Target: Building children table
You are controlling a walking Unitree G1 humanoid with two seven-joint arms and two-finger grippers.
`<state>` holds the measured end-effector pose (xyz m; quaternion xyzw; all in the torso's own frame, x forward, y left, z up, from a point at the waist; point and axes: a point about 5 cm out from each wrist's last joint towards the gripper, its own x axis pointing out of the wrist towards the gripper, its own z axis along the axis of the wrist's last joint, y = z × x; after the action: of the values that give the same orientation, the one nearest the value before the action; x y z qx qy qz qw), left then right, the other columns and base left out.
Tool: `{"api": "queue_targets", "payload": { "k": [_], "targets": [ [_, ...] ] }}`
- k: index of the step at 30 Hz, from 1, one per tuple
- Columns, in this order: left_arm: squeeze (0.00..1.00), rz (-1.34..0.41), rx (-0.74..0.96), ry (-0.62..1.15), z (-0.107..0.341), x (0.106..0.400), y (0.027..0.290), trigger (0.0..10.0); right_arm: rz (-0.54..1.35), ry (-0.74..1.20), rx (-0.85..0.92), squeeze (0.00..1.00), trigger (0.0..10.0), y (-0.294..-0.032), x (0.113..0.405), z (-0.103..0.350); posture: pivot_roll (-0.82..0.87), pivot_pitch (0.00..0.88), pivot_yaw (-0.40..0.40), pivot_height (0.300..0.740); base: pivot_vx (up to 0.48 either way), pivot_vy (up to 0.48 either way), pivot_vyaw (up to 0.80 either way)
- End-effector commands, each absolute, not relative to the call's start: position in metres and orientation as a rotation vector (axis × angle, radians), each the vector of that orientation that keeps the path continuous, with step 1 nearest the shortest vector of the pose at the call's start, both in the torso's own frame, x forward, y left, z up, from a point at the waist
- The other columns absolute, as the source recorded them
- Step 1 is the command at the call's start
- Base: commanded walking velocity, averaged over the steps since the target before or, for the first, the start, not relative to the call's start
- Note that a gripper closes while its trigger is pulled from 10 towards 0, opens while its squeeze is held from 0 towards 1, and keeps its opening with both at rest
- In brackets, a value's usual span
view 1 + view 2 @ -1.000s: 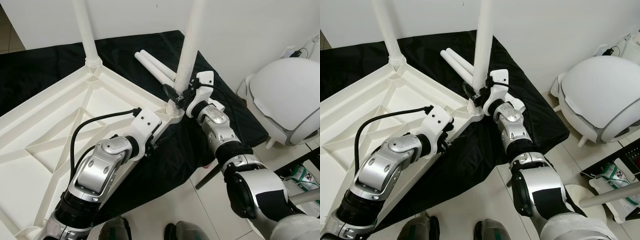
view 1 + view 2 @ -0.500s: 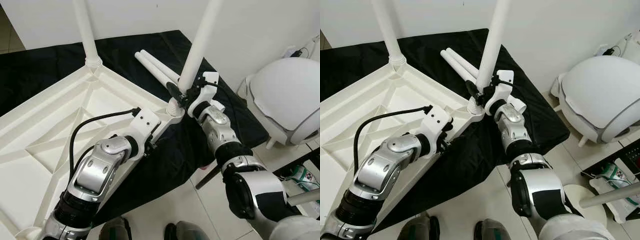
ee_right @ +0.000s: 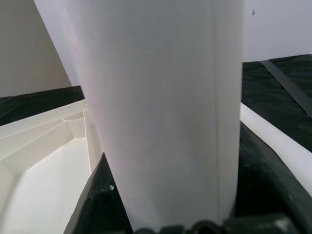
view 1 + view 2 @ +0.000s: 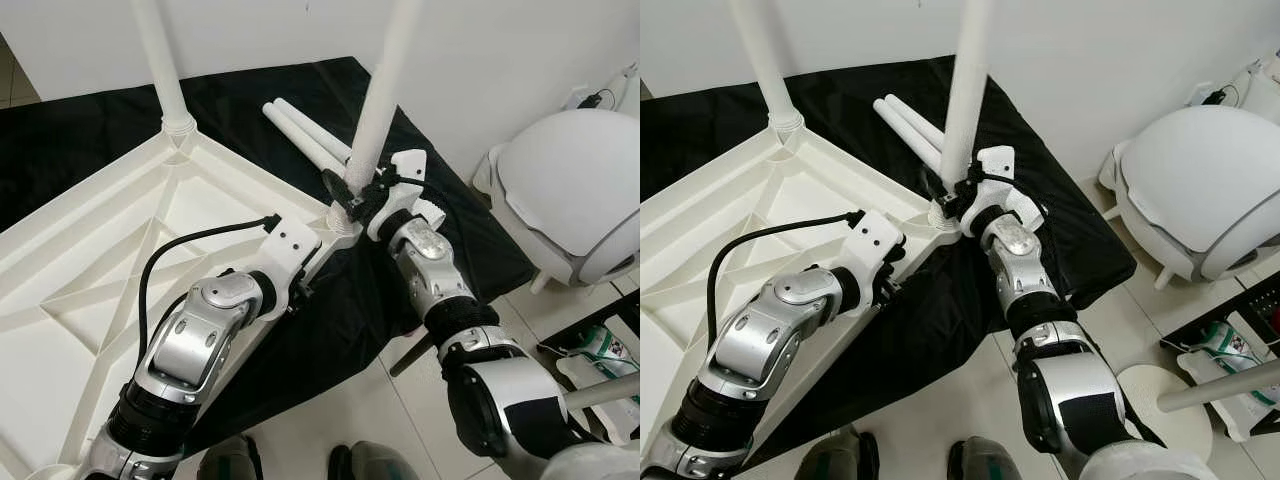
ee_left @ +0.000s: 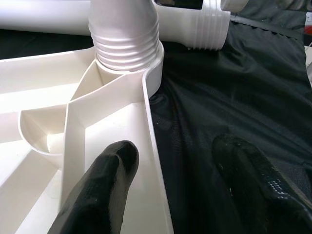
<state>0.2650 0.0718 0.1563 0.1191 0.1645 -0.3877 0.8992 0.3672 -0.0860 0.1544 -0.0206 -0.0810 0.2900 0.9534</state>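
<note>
At corner socket, right hand (image 4: 357,197) apparently straightened leg (image 4: 385,90).

Leg (image 4: 385,80) back near upright at the tabletop (image 4: 120,290) corner, after leaning toward the wall half a second ago; foot now seated at the corner socket (image 4: 343,221). Right gripper (image 4: 360,192) still clamped low on the leg, staying about in place. Whole scene slid slightly: camera moved

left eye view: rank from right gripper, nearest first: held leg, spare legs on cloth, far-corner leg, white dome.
1. held leg, inside the right gripper.
2. spare legs, just behind, on the black cloth.
3-4. far-corner leg, left, and white dome, right: too close to call.
</note>
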Motion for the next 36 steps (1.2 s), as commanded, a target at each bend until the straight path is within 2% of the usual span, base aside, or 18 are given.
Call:
{"api": "queue_targets", "payload": {
  "k": [1,13,25,33,36],
  "targets": [
    [0.00,-0.743,0.259,0.335,0.157,0.266,0.074,10.0,0.599,0.054,-0.053,0.00,10.0,-0.087,0.355,0.108,0.01,0.074,-0.028,0.740,0.000,0.000,0.00],
    [0.00,-0.741,0.255,0.338,0.158,0.265,0.073,10.0,0.661,0.162,-0.155,0.00,10.0,-0.078,0.357,0.101,0.01,0.081,-0.031,0.740,0.000,0.000,0.00],
    [0.00,-0.735,0.251,0.343,0.157,0.263,0.074,10.0,0.661,0.192,-0.127,0.00,10.0,-0.076,0.357,0.098,0.02,0.086,-0.034,0.740,0.000,0.000,0.00],
    [0.00,-0.738,0.252,0.344,0.156,0.262,0.074,10.0,0.568,0.156,-0.108,0.00,10.0,-0.075,0.357,0.098,0.02,0.087,-0.034,0.740,0.000,0.000,0.00],
    [0.00,-0.737,0.250,0.344,0.157,0.263,0.074,10.0,0.493,0.129,-0.049,0.00,10.0,-0.069,0.356,0.101,0.01,0.085,-0.036,0.740,0.000,0.000,0.00]
  ]
}}
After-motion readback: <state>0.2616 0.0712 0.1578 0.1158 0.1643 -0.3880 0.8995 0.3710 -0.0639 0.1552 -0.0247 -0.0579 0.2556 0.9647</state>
